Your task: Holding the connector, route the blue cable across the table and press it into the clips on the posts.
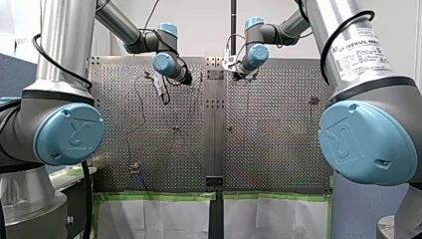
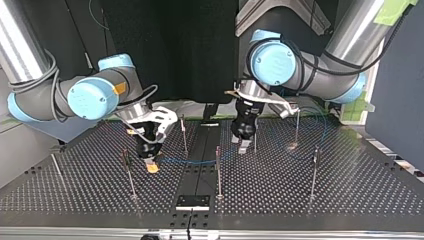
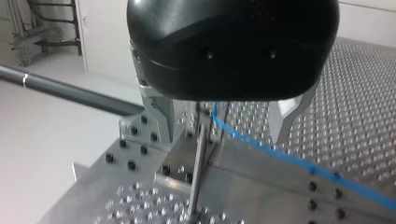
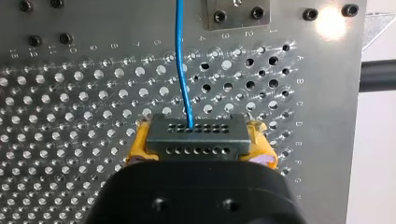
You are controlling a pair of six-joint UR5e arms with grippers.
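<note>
In the right wrist view my right gripper (image 4: 201, 149) has its yellow pads (image 4: 138, 146) shut on a grey connector (image 4: 196, 133). The blue cable (image 4: 180, 60) leaves the connector and runs ahead over the perforated plate. At the top view's left this gripper (image 2: 151, 165) sits low over the table beside a thin post (image 2: 129, 172). From there the blue cable (image 2: 192, 161) runs toward the view's right. My left gripper (image 3: 222, 136) is open, its metal fingers (image 3: 159, 119) straddling a post (image 3: 200, 154) and the blue cable (image 3: 280, 156). In the top view it (image 2: 243, 144) hangs near the middle.
Several thin posts stand on the table, among them ones at the middle (image 2: 218, 170), right (image 2: 314, 170) and back right (image 2: 297, 125). A metal strip (image 2: 197, 175) runs down the table's centre. The arm's elbows loom large in the front view.
</note>
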